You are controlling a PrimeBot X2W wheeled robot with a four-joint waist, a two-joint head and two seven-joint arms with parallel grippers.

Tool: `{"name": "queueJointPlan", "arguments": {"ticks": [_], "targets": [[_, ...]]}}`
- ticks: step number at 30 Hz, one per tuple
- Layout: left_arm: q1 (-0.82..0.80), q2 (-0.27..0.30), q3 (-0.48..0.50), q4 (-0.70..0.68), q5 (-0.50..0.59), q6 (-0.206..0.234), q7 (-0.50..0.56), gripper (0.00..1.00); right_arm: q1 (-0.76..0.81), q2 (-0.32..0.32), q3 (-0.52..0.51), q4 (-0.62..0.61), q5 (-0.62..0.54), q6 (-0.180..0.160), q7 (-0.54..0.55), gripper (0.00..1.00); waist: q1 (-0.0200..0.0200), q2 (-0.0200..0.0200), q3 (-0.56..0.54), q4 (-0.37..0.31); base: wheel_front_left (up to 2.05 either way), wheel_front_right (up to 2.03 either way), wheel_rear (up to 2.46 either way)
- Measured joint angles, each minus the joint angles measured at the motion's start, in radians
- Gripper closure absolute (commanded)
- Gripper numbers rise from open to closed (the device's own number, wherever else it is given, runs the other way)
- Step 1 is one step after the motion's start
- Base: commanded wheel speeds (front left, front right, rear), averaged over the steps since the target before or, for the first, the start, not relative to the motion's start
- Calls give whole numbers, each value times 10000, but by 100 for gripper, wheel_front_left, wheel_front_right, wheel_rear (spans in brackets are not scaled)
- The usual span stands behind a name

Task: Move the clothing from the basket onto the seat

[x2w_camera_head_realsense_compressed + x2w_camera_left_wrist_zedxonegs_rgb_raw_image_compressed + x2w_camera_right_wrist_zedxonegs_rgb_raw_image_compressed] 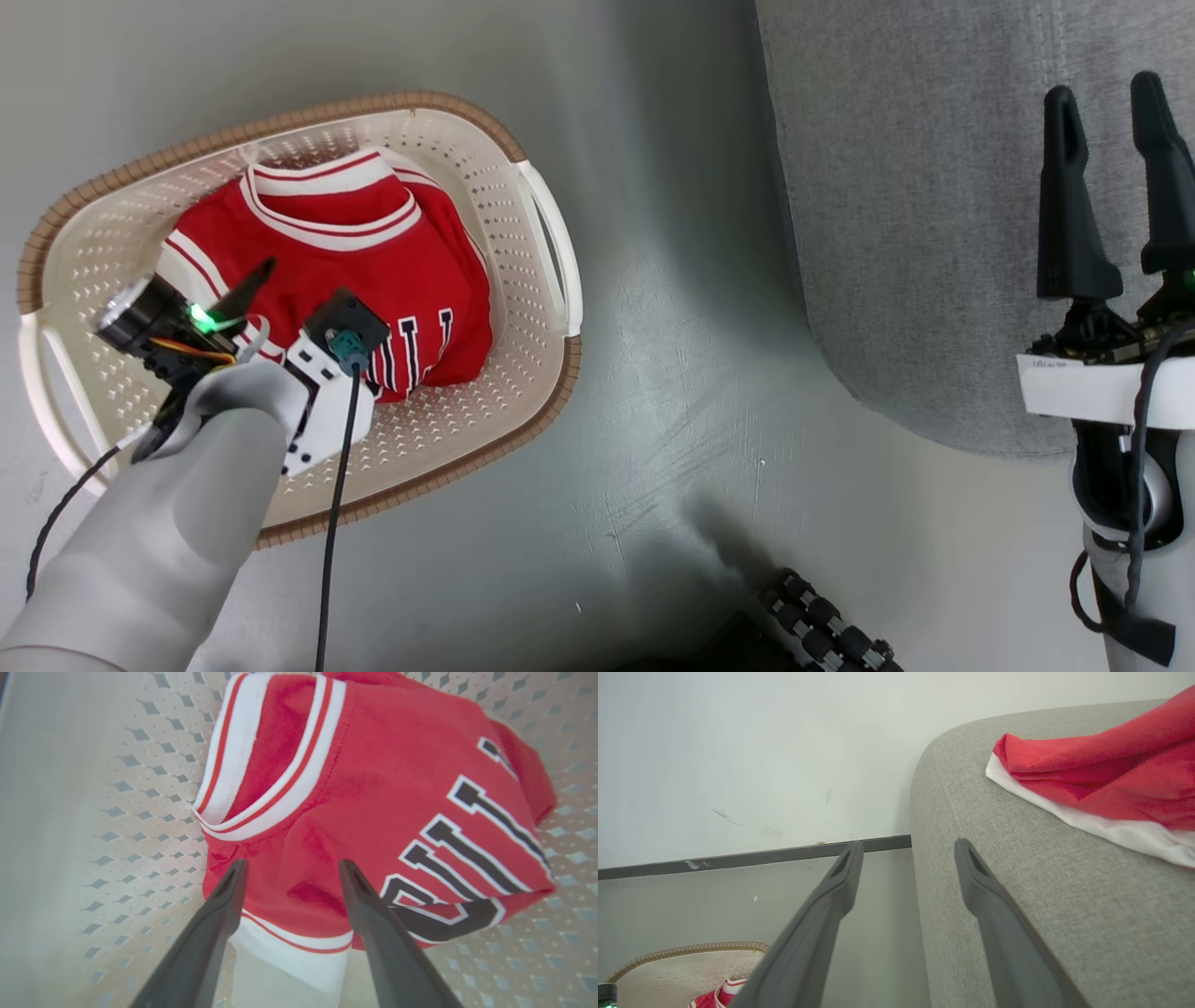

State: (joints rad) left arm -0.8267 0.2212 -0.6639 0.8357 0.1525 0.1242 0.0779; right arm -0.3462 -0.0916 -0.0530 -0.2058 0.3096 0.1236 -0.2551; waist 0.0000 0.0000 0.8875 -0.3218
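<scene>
one red jersey (373,271) lies in the middle of the basket (551,373) in the head view, the left gripper (266,280) low over its near side and the right gripper (1103,89), fingers apart, above the seat's (915,233) edge. the left wrist view shows that gripper's fingers spread wide, tips at the jersey's cloth beside its dark letters (467,858), clamping nothing. the right wrist view shows parted fingers by the seat's rounded corner and a second red garment (1111,779) lying on the seat top, apart from them.
</scene>
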Motion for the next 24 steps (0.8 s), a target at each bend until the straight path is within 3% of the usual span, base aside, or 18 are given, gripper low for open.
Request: {"name": "queueJointPlan", "arguments": {"ticks": [8,9,10,11,14,16,24], "targets": [[-372,-31,-2,433,176,178,50,0,-334,10,10,-21,65,0,0,0,0,0,377,-48,0,0,0],[-420,-40,-4,479,178,203,50,4,-335,12,10,-21,65,0,0,0,0,0,417,-51,0,0,0],[-481,-54,-10,516,203,263,48,23,-336,12,8,-19,65,0,0,0,0,0,455,-55,0,0,0],[-541,-65,-13,545,263,324,48,51,-339,12,8,-19,65,0,0,0,0,0,490,-57,0,0,0],[-719,-98,-25,656,318,403,48,77,-482,17,8,-19,69,0,0,0,0,0,585,-62,0,0,0],[-763,-127,-33,755,334,403,48,100,-582,17,8,-25,77,0,0,0,0,0,638,-67,0,0,0],[-788,-384,-50,882,222,401,-305,100,-722,84,-59,65,77,0,-2,0,0,0,695,-58,0,0,0]]}}
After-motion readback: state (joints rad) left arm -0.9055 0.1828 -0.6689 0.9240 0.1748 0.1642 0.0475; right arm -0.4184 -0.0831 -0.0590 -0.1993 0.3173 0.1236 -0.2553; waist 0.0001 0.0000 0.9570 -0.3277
